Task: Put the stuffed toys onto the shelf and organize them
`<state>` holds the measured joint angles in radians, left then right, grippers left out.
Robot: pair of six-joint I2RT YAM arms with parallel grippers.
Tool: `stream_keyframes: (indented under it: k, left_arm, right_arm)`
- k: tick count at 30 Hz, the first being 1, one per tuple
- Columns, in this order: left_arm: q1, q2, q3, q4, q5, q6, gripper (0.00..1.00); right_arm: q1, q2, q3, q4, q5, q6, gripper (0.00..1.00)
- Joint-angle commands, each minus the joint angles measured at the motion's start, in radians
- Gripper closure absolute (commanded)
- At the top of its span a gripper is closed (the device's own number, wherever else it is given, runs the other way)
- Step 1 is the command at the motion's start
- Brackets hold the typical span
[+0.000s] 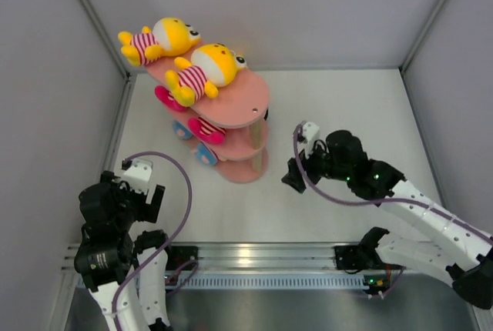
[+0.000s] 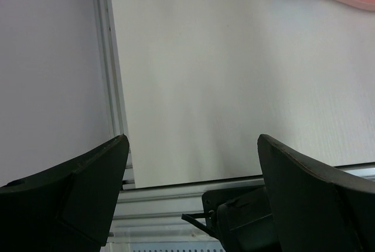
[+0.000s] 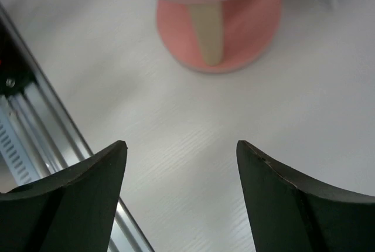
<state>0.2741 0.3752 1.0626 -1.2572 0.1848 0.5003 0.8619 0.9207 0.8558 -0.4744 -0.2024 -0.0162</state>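
Toys first, from the top camera: all the stuffed toys (image 1: pixel 192 77) you can see are on the shelf (image 1: pixel 248 104); the far yellow toy (image 1: pixel 158 41) lies on the top board with its legs hanging past the rim; the near yellow toy (image 1: pixel 206 65) lies beside it; a magenta toy (image 1: pixel 206 129) and a blue toy (image 1: pixel 205 154) poke out of the lower tiers; none shows on the tabletop (image 1: pixel 339 108). Your left hand (image 1: pixel 148 200) sits well apart from the shelf; your right hand (image 1: pixel 294 175) is near its base.

Left wrist: fingers spread wide, nothing between them; tabletop lies ahead, with the shelf's edge and a bit of a blue toy at the top right.

Right wrist: released too, and empty; it faces the bottom board (image 3: pixel 252 23) and a wooden post (image 3: pixel 206 35).

The risk, as I judge it: swing that right arm carelessly and you nudge the shelf; the overhanging yellow toy would likely slide off.
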Motion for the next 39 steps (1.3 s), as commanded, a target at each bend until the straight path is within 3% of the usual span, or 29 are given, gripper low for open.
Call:
stream_keyframes:
  k: [1,5,12,15,21,29,31,32,34,35,39]
  left_arm:
    - [0.000,-0.004,-0.010,0.042,0.021,0.000,0.03]
    - [0.000,-0.007,-0.019,0.041,0.018,0.003,0.03]
    - [0.000,-0.009,-0.032,0.042,0.001,0.021,0.03]
    - [0.000,-0.002,-0.039,0.042,0.004,0.029,0.03]
    - [0.002,0.014,-0.033,0.044,0.041,0.044,0.03]
    - [0.002,0.024,-0.039,0.044,0.015,0.057,0.03]
    - [0.002,0.024,-0.039,0.042,0.018,0.058,0.03]
    - [0.002,0.024,-0.038,0.042,0.019,0.057,0.03]
    - [0.002,0.021,-0.038,0.041,0.021,0.057,0.03]
    - [0.002,0.022,-0.036,0.042,0.021,0.057,0.03]
    - [0.001,0.016,-0.032,0.042,0.056,0.061,0.04]
  right_arm:
    - [-0.313,0.023,-0.043,0.080,-0.086,0.256,0.25]
    - [-0.544,0.128,-0.086,0.427,-0.114,0.448,0.24]
    - [-0.572,0.631,0.169,0.693,-0.178,0.570,0.24]
    - [-0.554,0.861,0.334,0.721,-0.184,0.590,0.24]
    - [-0.491,1.107,0.550,0.732,-0.181,0.605,0.23]
    - [-0.442,1.261,0.632,0.827,-0.181,0.711,0.24]
    - [-0.434,1.291,0.655,0.815,-0.167,0.713,0.33]
    - [-0.434,1.294,0.657,0.816,-0.166,0.716,0.56]
    - [-0.440,1.264,0.617,0.824,-0.135,0.719,0.80]
    - [-0.446,1.241,0.556,0.848,-0.121,0.717,0.98]
    - [-0.507,0.975,0.358,0.869,-0.055,0.658,1.00]
